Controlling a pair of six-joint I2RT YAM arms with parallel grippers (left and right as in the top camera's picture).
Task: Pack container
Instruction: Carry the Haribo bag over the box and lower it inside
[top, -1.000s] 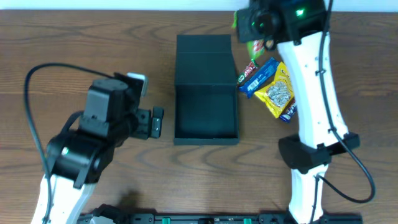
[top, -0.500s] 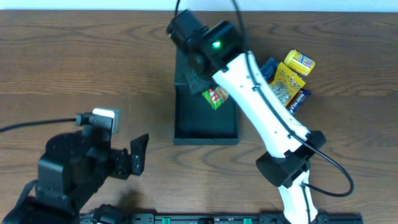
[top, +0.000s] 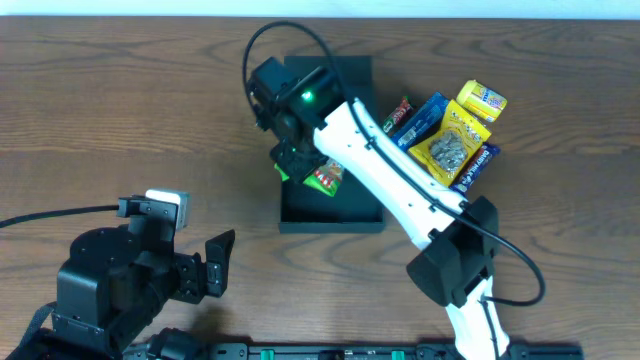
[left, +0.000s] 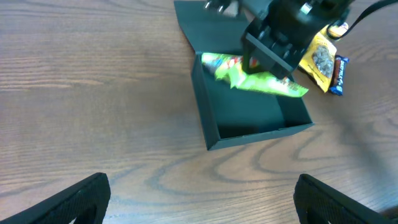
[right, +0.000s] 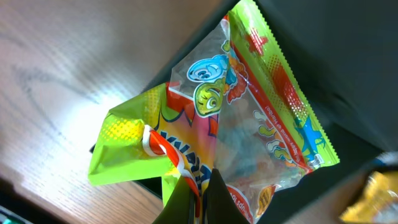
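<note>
The matte black rectangular cardboard container stands at the middle of the brown wooden counter, toward its far edge. Its hinged lid is opened and laid back flat on the far side, so the tray is exposed.

The white-and-black right arm is stretched from the near right edge across the container. The right jaws are closed tightly on one edge of a bright green, crinkled plastic snack packet with red and yellow print and a clear window. In the right wrist view the packet is seen hanging from the pinched edge. It is held over the far left part of the tray, close to the left wall; whether the tray floor is touched cannot be told.

Just right of the container, a small heap of snacks is lying on the counter: a yellow packet of seeds, a blue wrapper, a small yellow box and a dark blue bar.

The black left arm is kept at the near left, well apart from the container. The left jaws are spread wide and nothing is held between them; their black fingers are seen at the lower corners of the left wrist view.
</note>
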